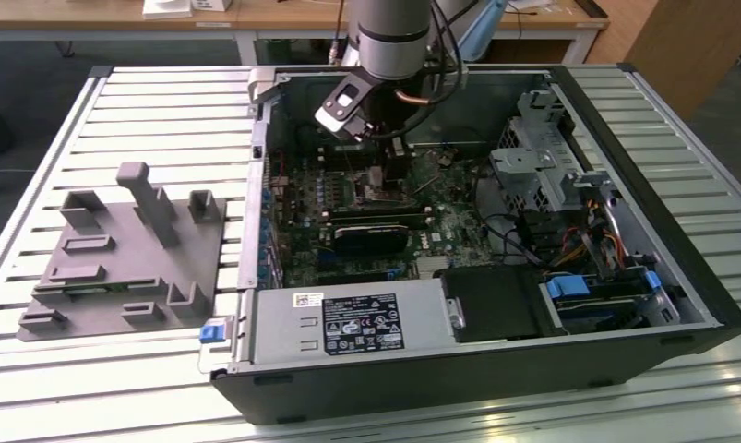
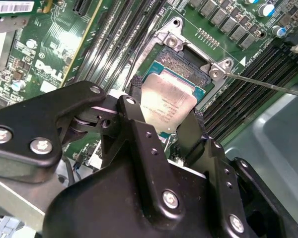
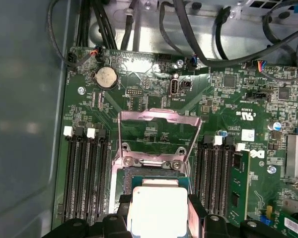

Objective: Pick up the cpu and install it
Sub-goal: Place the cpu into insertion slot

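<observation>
Here, arm pose: the arm [image 1: 388,37] reaches steeply down from above into the open computer case [image 1: 665,277], its wrist bent over the middle of the motherboard [image 3: 139,94].
Gripper: in the exterior view the gripper [image 1: 387,166] hangs low inside the case, right over the board; in both wrist views its black body fills the foreground.
Gripper build: matte black metal links joined with silver screws, ending in two narrow dark fingers [image 2: 135,94].
Grasp: the fingers are closed in on the cpu [image 2: 169,101], one on each of two opposite edges, pinching it between them.
Cpu: a thin square chip with a pale, brushed silvery top and a greenish rim, held flat-side up.
Cpu location: directly over the socket [image 2: 181,62], covering part of its opening; whether it rests in the socket or is just above it cannot be told.
Socket: a dark square bed in a bright metal frame with screws at the corners.
Load plate: the hinged metal plate [image 3: 156,131] stands swung back, away from the socket.
Lever: a thin metal rod [image 2: 263,84] sticks out from the frame's corner.
Motherboard: green, densely populated, with long black memory slots [image 3: 84,168] on both sides of the socket and a round coin battery [image 3: 107,77].
Surroundings: the case lies on a slatted metal table [image 1: 161,101]; a grey plastic fixture [image 1: 124,249] with upright posts sits at the exterior view's left, well apart from the gripper.
</observation>
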`<action>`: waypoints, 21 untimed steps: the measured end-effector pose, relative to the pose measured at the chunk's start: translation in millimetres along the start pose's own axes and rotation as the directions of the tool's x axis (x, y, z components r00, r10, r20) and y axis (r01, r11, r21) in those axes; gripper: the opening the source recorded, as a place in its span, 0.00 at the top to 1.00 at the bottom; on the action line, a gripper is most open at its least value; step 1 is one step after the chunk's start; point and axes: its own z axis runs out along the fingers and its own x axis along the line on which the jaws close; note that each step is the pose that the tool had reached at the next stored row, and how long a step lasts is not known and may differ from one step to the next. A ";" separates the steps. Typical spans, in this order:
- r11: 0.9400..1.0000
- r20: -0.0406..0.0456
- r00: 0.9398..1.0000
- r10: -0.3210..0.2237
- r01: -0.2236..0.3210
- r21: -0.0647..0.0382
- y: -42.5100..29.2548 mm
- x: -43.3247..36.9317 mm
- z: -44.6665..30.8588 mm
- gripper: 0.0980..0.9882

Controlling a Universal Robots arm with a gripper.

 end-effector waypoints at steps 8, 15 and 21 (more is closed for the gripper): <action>1.000 0.000 1.000 0.006 -0.006 0.000 -0.6 0.2 4.6 0.51; 1.000 0.001 1.000 0.017 -0.017 0.001 -1.2 0.7 8.4 0.51; 1.000 0.001 1.000 0.020 -0.020 0.001 -1.4 1.1 13.9 0.51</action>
